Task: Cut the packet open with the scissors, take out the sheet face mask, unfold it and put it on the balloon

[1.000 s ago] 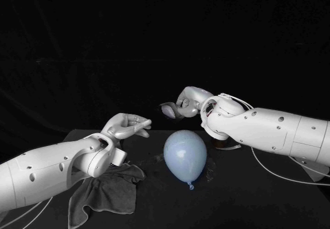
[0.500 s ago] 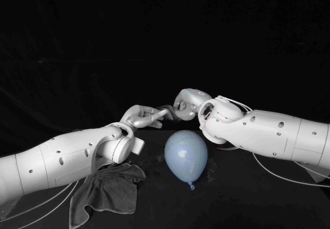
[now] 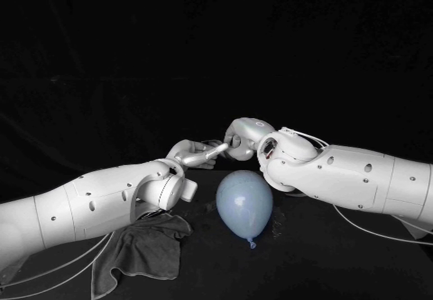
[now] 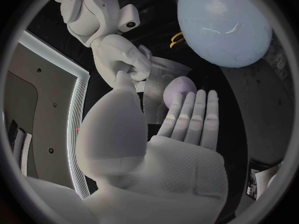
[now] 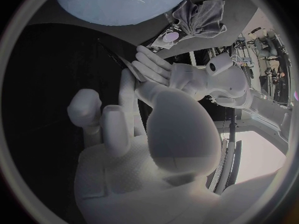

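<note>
My right hand [image 3: 241, 139] holds the face mask packet [image 4: 161, 82], a pale pouch with a purple oval, up behind the balloon. In the left wrist view that right hand [image 4: 118, 52] grips the packet's top. My left hand [image 3: 200, 153] has come up to it. Its straight fingers [image 4: 190, 114] lie along one face of the packet and the thumb stands at the other. Whether they press on it is unclear. From the right wrist, the left hand [image 5: 159, 69] meets the packet's thin edge [image 5: 127, 64]. The light blue balloon [image 3: 243, 203] lies on the table below both hands.
A dark grey cloth [image 3: 144, 247] lies crumpled on the table under my left arm, left of the balloon. Something with yellow loops [image 4: 176, 39] shows beside the balloon [image 4: 224, 25], too small to name. The right forearm spans the table's right side.
My left hand has moved to the right, from beside the balloon to the packet in my right hand. The right hand has edged slightly left. The balloon and cloth lie as before.
</note>
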{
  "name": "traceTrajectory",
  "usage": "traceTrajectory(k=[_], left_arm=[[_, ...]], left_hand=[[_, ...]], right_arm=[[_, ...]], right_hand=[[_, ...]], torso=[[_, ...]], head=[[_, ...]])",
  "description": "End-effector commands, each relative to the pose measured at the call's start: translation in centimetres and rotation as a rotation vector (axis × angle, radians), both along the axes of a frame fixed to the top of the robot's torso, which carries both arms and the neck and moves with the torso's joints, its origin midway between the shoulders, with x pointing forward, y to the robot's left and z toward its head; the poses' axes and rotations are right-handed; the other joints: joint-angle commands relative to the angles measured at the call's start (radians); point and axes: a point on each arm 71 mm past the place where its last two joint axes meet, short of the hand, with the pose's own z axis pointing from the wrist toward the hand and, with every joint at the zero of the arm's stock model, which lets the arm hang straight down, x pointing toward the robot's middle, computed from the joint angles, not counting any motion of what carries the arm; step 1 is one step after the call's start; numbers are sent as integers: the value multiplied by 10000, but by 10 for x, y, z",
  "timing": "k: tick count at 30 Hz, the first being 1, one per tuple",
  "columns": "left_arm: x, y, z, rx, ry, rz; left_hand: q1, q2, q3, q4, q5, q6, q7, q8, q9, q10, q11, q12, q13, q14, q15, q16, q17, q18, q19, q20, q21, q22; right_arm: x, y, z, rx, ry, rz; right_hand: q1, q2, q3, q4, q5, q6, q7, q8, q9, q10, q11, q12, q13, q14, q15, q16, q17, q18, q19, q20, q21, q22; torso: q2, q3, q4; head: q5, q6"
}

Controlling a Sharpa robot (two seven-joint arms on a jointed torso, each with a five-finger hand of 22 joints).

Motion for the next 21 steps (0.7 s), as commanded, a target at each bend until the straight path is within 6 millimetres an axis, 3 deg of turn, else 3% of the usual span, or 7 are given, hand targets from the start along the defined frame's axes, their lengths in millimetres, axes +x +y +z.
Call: traceTrajectory(k=[1, 9, 16, 21], left_arm=[[-2, -4, -5, 405, 843, -206], [-4, -9, -5, 403, 992, -313], [-5, -10, -3, 257, 875, -247], [-4, -8, -2, 151, 826, -145]], left_hand=[[-26, -55, -67, -12, 45, -129, 951, -50, -19, -151, 39, -38, -2, -192, 63, -144, -69, -170, -600, 7, -188, -34], [-244, -78, -89, -5, -2, -124, 970, -40, 7, -267, 62, 22, 34, -247, 96, -279, -158, -351, -1506, 6, -480, -75], [-330, -51, -55, -4, 22, -103, 962, -29, 20, -276, 59, 60, 43, -240, 98, -310, -183, -397, -1559, 3, -517, -70], [-364, 167, 203, -3, 159, -49, 956, 11, 45, -243, 46, 145, 59, -211, 91, -349, -218, -435, -1560, -2, -542, -57]], right_arm=[[-3, 4, 1, -290, -198, 184], [-5, 9, -2, -394, -82, 349], [-6, 10, -4, -444, -8, 402], [-6, 9, -5, -457, 17, 394]], right_hand=[[-34, 96, 175, -113, 65, 23, -45, 294, 571, 37, -70, 40, 17, 168, -42, -2, 11, 32, -21, -16, -31, 15], [-51, 81, 239, -149, 66, 12, -45, 324, 583, 30, -71, 54, 45, 164, -43, -13, -2, 34, -31, -16, -43, 18], [-62, 70, 271, -169, 66, 6, -44, 339, 588, 23, -71, 59, 59, 164, -43, -17, -3, 36, -37, -16, -51, 19], [-64, 67, 281, -175, 66, 5, -44, 344, 590, 23, -71, 62, 64, 168, -43, -6, 22, 37, -40, -16, -56, 18]], torso=[[-6, 3, 1], [8, 2, -7], [1, 2, -1], [-7, -1, 4]], head=[[17, -16], [32, -10], [29, -36], [33, -38]])
